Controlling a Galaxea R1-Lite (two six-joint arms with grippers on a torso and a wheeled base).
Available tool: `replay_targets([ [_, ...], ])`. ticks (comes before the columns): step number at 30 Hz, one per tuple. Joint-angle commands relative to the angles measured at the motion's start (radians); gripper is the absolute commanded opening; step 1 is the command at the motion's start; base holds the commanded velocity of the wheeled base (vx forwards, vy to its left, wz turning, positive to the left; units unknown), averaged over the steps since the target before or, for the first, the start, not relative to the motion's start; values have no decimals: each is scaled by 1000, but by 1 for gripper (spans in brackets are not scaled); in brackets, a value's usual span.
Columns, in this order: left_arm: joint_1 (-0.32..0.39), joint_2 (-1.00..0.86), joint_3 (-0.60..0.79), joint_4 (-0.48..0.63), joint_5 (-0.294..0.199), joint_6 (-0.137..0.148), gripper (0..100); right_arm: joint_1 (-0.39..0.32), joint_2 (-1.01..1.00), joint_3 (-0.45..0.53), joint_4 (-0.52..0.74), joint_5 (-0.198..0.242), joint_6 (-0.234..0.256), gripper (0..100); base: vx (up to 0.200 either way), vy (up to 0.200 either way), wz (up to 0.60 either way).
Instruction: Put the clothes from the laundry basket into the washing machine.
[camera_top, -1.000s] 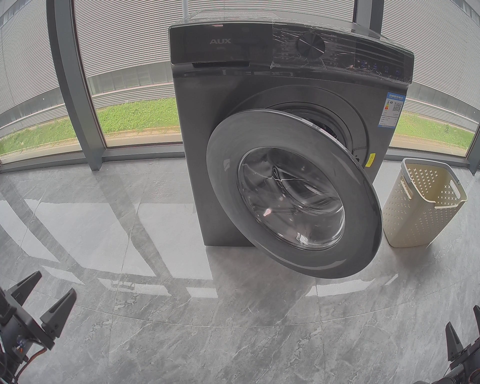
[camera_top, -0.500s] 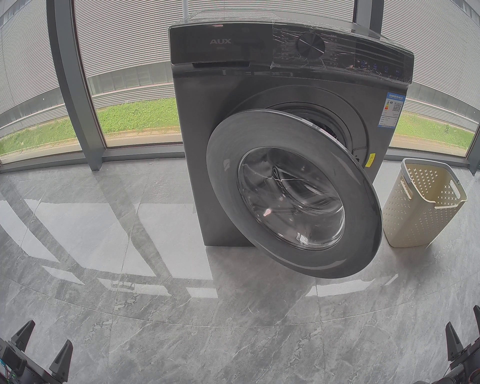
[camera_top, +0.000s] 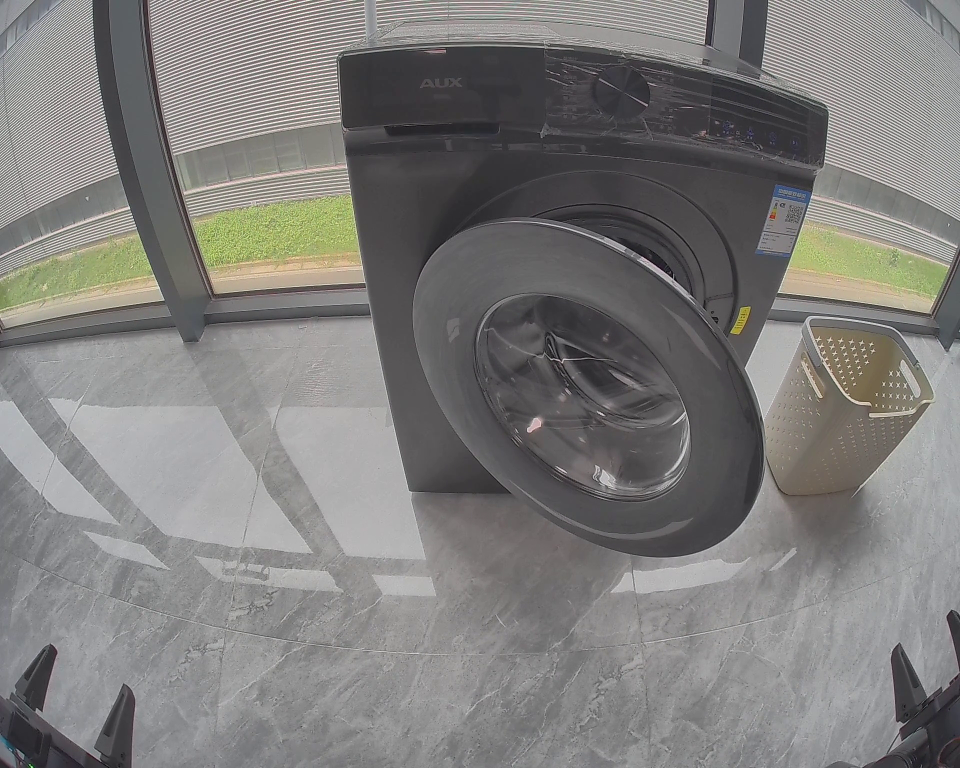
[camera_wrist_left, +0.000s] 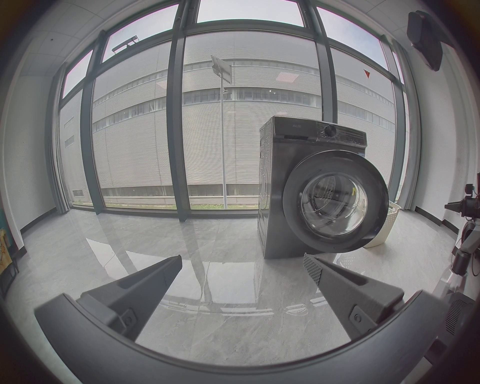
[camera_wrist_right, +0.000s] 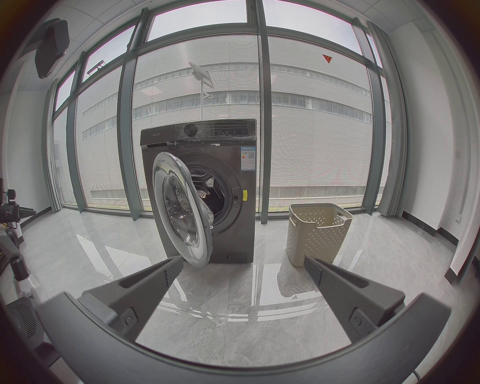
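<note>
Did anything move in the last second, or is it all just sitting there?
The left pincer, open and empty, drew back and down toward the robot. The right pincer, the washing machine with its open door and the laundry basket stayed put.

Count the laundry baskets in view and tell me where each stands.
1. The cream laundry basket stands on the floor, to the robot's right of the washing machine, beside its open door. Anything behind the machine would be hidden.
</note>
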Motion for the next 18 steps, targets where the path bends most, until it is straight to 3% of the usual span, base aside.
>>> replay_targets([
  [1, -15, -45, 17, 0, -2, -1, 100, 0, 2, 16, 0, 0, -1, 100, 0, 0, 0],
  [10, -15, -45, 17, 0, 4, -4, 100, -3, 0, 16, 0, 8, -5, 100, 0, 0, 0],
  [17, -15, -44, 17, -1, 21, -15, 100, -4, 0, 16, 3, 14, -14, 100, 0, -200, 0],
  [18, -15, -44, 17, -1, 21, -15, 100, -3, 0, 12, -7, 32, -34, 100, 0, -200, 0],
])
